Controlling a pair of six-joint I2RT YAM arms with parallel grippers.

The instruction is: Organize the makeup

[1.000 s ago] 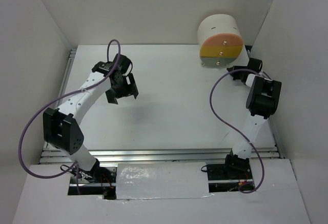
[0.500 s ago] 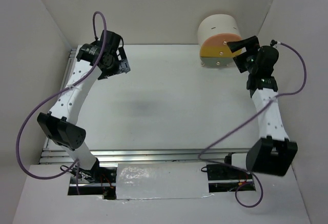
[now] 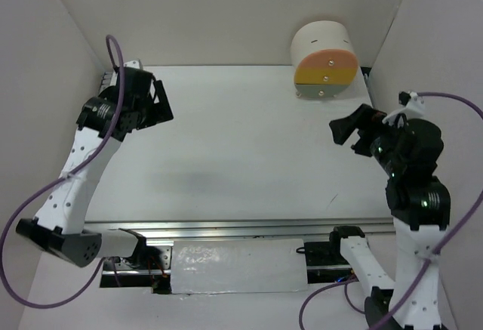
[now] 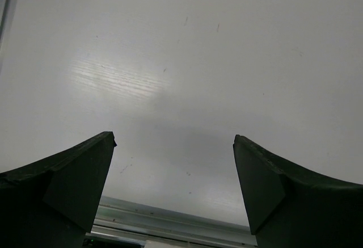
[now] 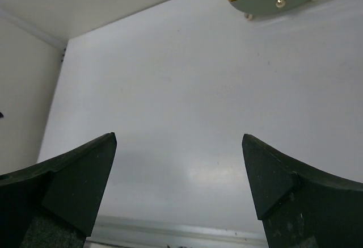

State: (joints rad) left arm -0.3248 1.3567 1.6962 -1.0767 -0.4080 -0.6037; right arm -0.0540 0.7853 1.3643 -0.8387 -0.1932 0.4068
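Nearest the camera, a metal rail (image 3: 249, 228) runs along the front edge of the white desk (image 3: 241, 156). Past it, the right claw (image 3: 351, 124) hangs above the right side of the desk, its jaws spread wide with nothing between them; the right wrist view confirms this, showing the right claw (image 5: 178, 137) with only bare desk in the gap. A little farther back on the left side, the left claw (image 3: 157, 107) is likewise wide open and empty, and the left wrist view shows the left claw (image 4: 174, 140) over plain desk surface. At the far right corner stands a round cream drawer unit (image 3: 324, 62) with peach, yellow and grey-green fronts, all closed. Where the makeup is cannot be told from these views.
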